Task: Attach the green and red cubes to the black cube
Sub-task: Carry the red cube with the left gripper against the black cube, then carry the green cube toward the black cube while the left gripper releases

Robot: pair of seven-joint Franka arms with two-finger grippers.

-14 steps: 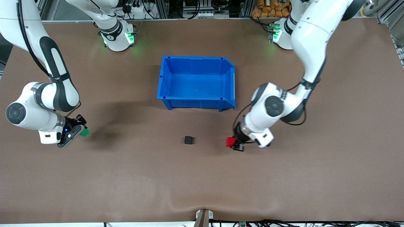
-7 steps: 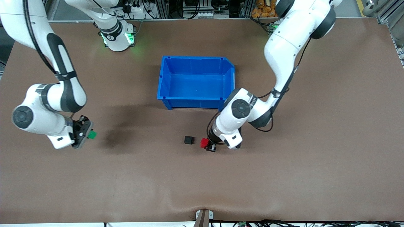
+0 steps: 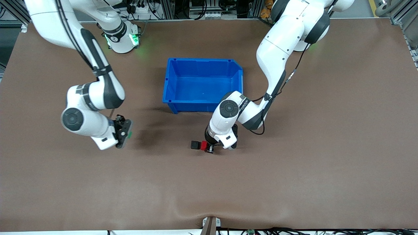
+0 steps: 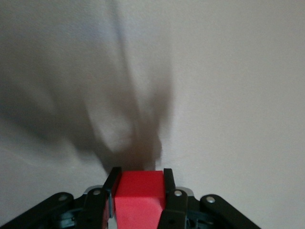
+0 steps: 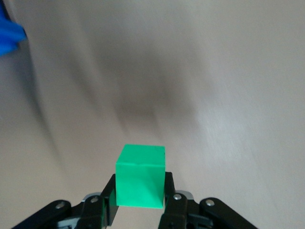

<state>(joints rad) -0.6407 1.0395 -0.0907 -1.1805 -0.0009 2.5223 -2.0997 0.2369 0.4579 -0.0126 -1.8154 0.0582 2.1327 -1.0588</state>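
The black cube (image 3: 195,145) lies on the table, nearer the front camera than the blue bin. My left gripper (image 3: 206,147) is shut on the red cube (image 3: 203,145) and holds it right beside the black cube, touching or nearly so. In the left wrist view the red cube (image 4: 138,196) sits between the fingers (image 4: 110,188); the black cube is hidden there. My right gripper (image 3: 125,131) is shut on the green cube (image 3: 130,133) over the table toward the right arm's end. The green cube (image 5: 140,175) shows clamped in the right wrist view.
The blue bin (image 3: 170,98) stands open and empty mid-table, farther from the front camera than the black cube. A corner of the bin (image 5: 9,31) shows in the right wrist view. Bare brown table lies between the two grippers.
My left gripper has carried the red cube toward the right arm's end, up to the black cube. My right gripper has carried the green cube toward the table's middle.
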